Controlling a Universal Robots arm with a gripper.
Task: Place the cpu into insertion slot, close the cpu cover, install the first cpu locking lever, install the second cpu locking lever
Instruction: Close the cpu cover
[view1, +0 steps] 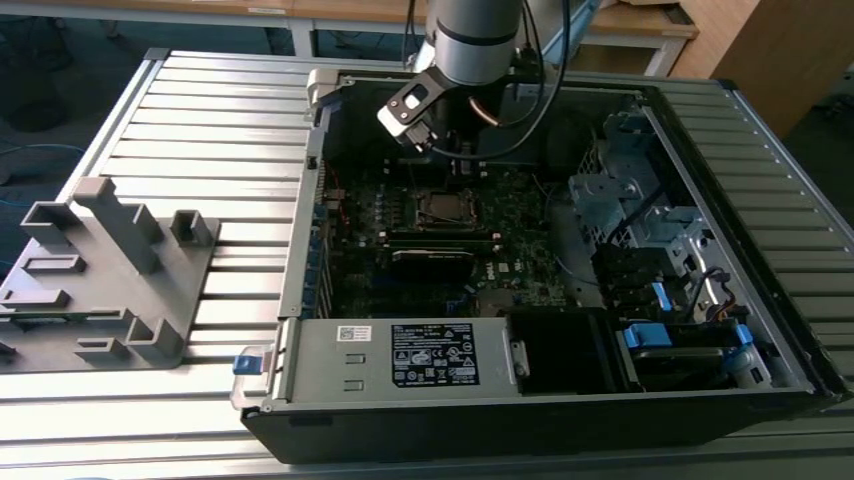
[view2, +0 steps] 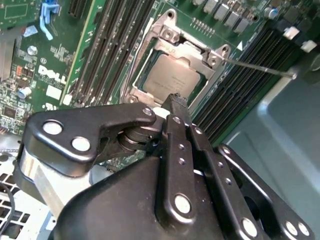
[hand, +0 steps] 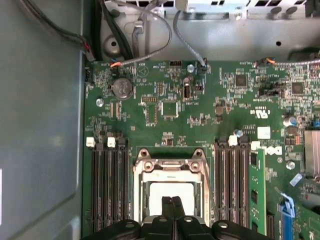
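Hovering pincer (view2: 177, 98) just above cpu (view2: 171, 75)

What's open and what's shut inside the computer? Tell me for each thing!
computer case, open, side panel off.
cpu, seated flat under its cover.
cpu cover, down flat around the cpu.
locking lever, sticking out over the memory slots, seemingly not latched.
tool, shut, holding nothing.
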